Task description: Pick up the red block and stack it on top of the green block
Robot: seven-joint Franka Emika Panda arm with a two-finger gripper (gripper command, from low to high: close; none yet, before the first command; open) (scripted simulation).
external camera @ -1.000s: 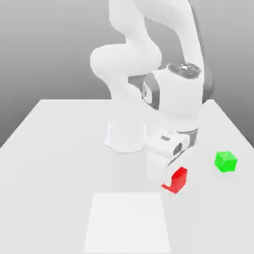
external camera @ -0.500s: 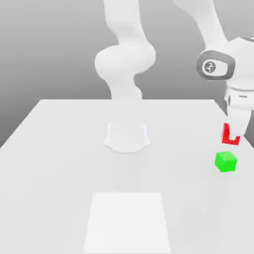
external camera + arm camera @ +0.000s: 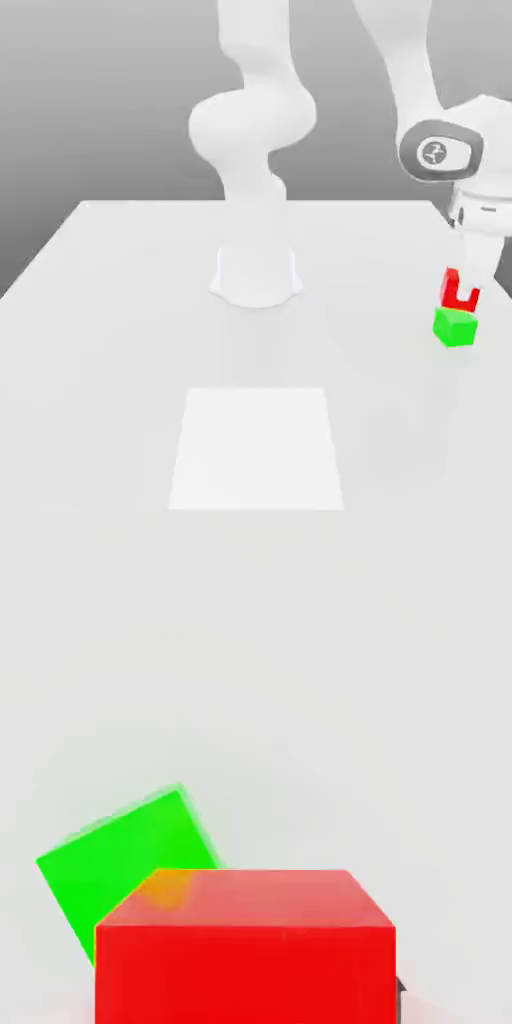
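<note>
Green block (image 3: 455, 327): landmark; resting on the white table (image 3: 120, 330) near its edge on the exterior view's right.
Red block (image 3: 459, 291): a little above the green block's top height but off to its back side, not yet lined up over it, contact not discernible; in the hand view it (image 3: 245, 947) partly overlaps the green block (image 3: 120, 867).
Gripper (image 3: 468, 292): pointing down, clenched on the red block.
Arm base (image 3: 256, 272): farther back, mid-table, well apart from the green block.
</note>
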